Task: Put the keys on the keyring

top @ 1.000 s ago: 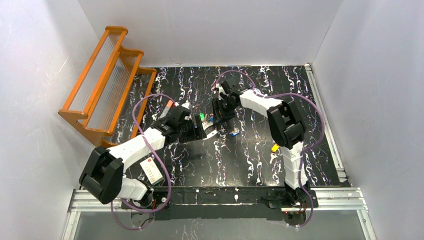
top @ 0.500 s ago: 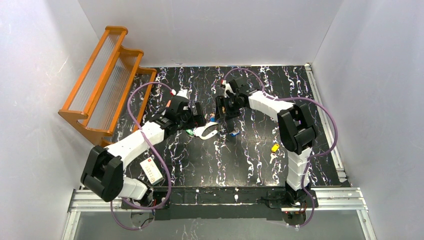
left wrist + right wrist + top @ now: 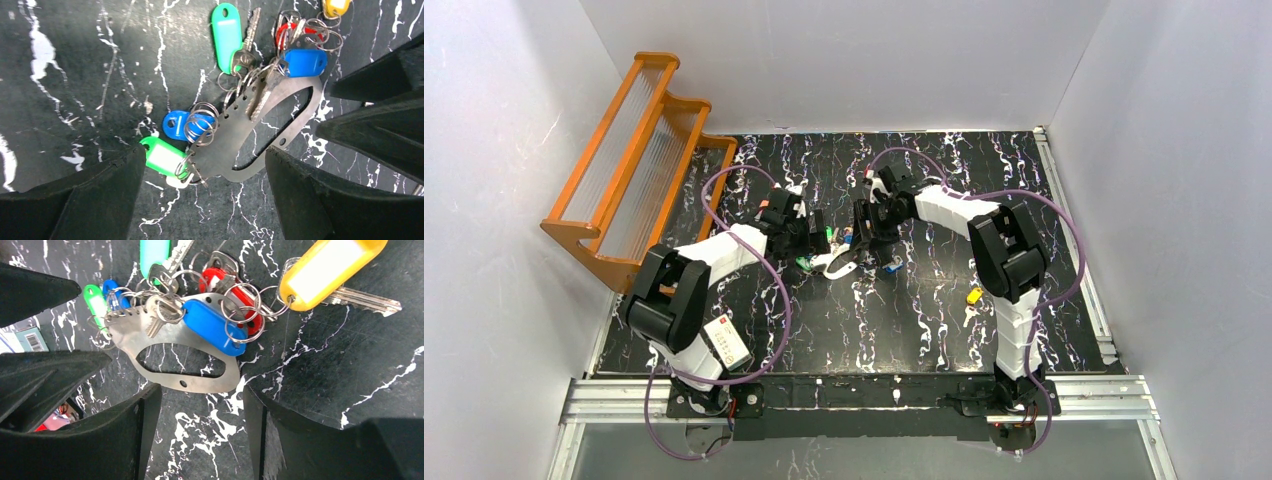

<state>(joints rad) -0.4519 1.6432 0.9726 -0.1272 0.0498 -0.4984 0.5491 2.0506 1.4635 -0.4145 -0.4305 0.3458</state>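
The keyring (image 3: 235,150) is a flat pale metal oval loop lying on the black marbled table (image 3: 824,320), also in the right wrist view (image 3: 190,382) and from above (image 3: 839,263). Several keys hang on it by wire rings: a green tag (image 3: 227,35), a blue tag (image 3: 302,62), a small blue one (image 3: 175,125) and another green tag (image 3: 162,157); a red one (image 3: 225,280) and a yellow tag (image 3: 330,267) lie loose beside it. My left gripper (image 3: 205,200) is open at one end of the loop, holding nothing. My right gripper (image 3: 200,435) is open at the other end, also holding nothing.
An orange slatted rack (image 3: 639,160) stands at the back left. A white remote-like device (image 3: 727,342) lies near the left arm's base. A loose yellow-headed key (image 3: 973,296) lies to the right, by the right arm. The two grippers' fingers are close together over the keyring.
Both grippers have opened wider. The left arm's elbow has swung back and to the right and its gripper has shifted back-left. The keyring lies flat, in about the same place.
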